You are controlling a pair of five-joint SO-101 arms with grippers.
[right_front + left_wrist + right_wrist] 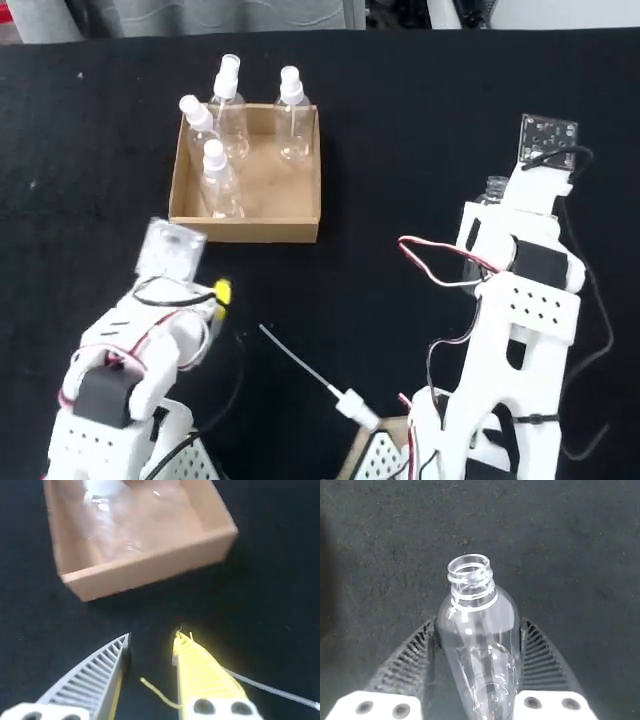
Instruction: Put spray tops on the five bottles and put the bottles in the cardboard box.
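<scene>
Cardboard box holds four capped bottles; a loose spray top lies well apart from it on the black table. Facing the box's outer wall, the left gripper gapes narrowly, empty. Right gripper clamps an uncapped clear bottle, away from the box.

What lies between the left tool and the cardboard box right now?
Nothing. In the left wrist view, bare black table runs from the left tool to the near wall of the cardboard box.
</scene>
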